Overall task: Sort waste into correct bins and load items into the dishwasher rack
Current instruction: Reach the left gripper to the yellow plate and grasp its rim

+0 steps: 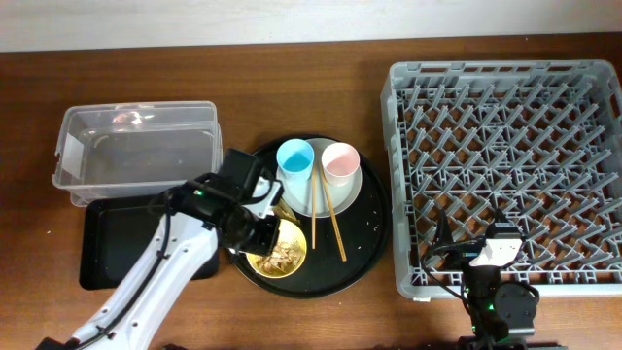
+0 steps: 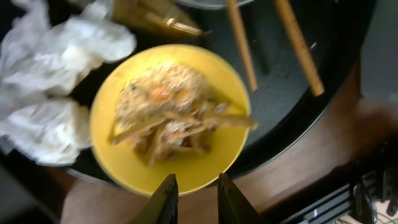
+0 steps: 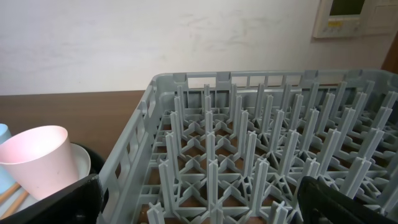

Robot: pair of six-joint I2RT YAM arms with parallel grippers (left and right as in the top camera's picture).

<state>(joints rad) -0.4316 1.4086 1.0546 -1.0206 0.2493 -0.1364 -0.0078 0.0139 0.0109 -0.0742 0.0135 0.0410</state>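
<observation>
The yellow bowl [image 1: 279,255] [image 2: 106,137] holds tan food scraps [image 2: 168,115] with rice grains. White tissue wads [image 2: 50,81] lie to its left and a gold wrapper [image 2: 155,18] just beyond it. My left gripper [image 1: 264,233] [image 2: 194,186] hovers at the bowl's near rim, jaws narrowly apart with nothing between them. The blue cup [image 1: 294,158], pink cup [image 1: 340,162] [image 3: 37,155] and chopsticks [image 1: 326,209] [image 2: 298,43] rest on the plate [image 1: 352,190]. My right gripper [image 1: 491,248] [image 3: 199,208] stands wide open and empty over the dishwasher rack's [image 1: 505,165] [image 3: 249,124] front edge.
A clear tub [image 1: 136,146] stands at the back left with a shallow black tray [image 1: 107,243] in front of it. The dishes sit on a large round black tray [image 1: 369,243] between the bins and the rack. My left arm crosses the small black tray.
</observation>
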